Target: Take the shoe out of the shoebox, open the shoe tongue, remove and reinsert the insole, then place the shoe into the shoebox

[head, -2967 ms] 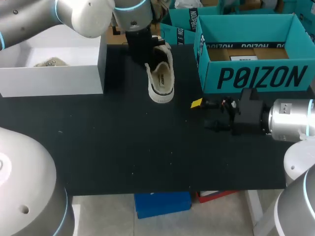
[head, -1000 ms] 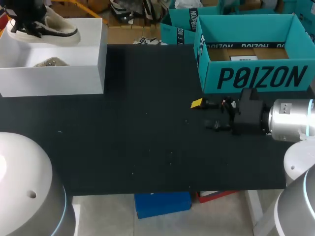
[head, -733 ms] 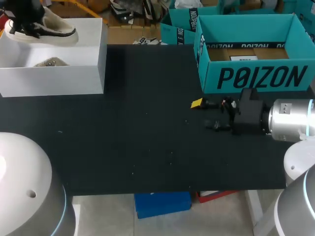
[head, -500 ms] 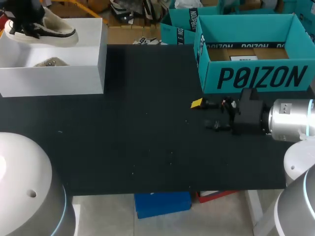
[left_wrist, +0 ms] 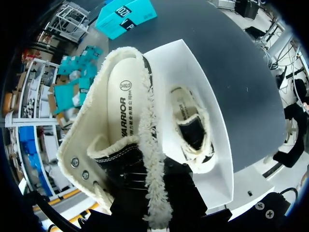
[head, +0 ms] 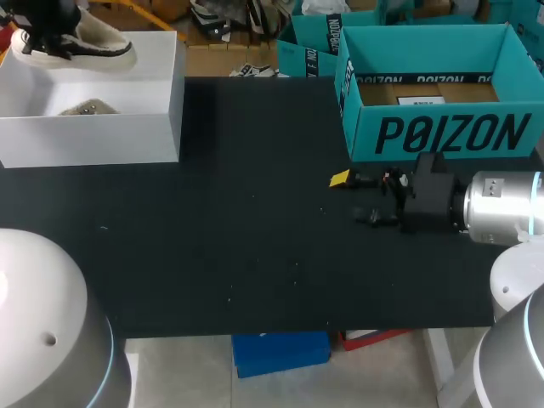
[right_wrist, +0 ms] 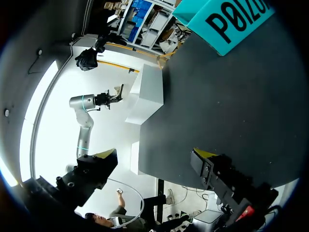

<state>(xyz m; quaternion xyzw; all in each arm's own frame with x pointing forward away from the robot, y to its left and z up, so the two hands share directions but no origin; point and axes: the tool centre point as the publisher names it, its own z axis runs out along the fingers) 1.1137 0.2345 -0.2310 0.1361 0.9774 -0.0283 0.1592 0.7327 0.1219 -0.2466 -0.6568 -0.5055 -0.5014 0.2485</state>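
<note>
Shoe [head: 85, 44] hung over the white shoebox [head: 93, 127], clamped in the left gripper [head: 47, 30] (a second shoe [left_wrist: 193, 130] lay inside). Right gripper [head: 350, 198] waited near the teal box [head: 442, 132], fingers spread, holding nothing.

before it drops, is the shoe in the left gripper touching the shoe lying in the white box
Apart. Head view: held shoe up by the white box's far rim, bare white wall between it and the lying shoe.

Silver-grey arms [head: 501, 208] bear thin blue rings [head: 535, 212], black wrist blocks [head: 429, 200] and yellow-tipped jaws.
</note>
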